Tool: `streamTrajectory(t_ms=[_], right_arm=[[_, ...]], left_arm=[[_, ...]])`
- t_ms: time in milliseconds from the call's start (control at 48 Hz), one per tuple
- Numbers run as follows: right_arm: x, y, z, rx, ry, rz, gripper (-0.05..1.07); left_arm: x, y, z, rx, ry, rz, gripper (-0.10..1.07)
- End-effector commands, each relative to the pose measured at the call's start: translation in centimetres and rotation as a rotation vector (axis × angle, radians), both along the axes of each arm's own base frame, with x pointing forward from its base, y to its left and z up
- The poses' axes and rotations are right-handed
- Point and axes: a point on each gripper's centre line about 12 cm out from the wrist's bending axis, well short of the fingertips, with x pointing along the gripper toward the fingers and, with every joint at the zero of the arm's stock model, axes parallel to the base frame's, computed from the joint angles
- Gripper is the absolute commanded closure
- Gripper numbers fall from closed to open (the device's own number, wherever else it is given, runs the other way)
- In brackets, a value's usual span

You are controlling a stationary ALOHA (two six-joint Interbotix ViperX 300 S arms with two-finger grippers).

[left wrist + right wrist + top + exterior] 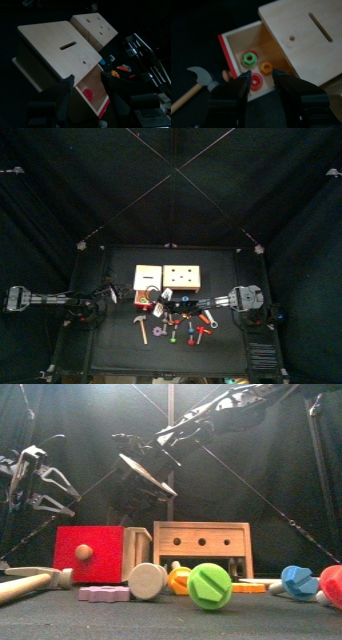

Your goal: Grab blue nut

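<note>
Right pincer (pixel 262 75) slightly parted, empty, above red drawer (pixel 238 47) holding rings

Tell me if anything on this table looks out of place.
The red drawer of the wooden box stands pulled open, with green, orange and red rings inside. The right tool hovers open above it. No blue nut shows in the drawer.

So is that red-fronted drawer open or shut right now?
Open. In the right wrist view the drawer is slid out of the wooden box, showing green, orange and red rings inside. No blue nut is visible in it.
</note>
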Motion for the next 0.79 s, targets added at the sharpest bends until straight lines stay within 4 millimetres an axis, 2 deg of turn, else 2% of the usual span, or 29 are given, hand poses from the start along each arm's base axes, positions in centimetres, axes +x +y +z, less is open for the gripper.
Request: streamTrajectory(t_ms=[0,125,354,521,771], right_arm=[[-1.8,0.8,3.8,0.017,-0.066,0.007,0.25],[-4.2,1.9,3.5,0.048,-0.042,0.009,0.25],[-7.9,2.0,0.3,0.137,0.070,-0.072,0.25],[-9.5,1.9,-1.2,0.195,0.123,-0.129,0.24],[-11.0,0.2,-2.9,0.203,0.198,-0.225,0.20]], left_arm=[[0.3,0.1,0.5,0.004,-0.016,0.003,0.13],[0.4,0.1,0.8,0.003,-0.024,0.005,0.13],[0.5,0.1,1.0,0.006,-0.033,-0.001,0.13],[0.5,0.1,1.1,0.007,-0.036,-0.001,0.13],[0.4,0.1,0.9,0.005,-0.030,0.001,0.13]])
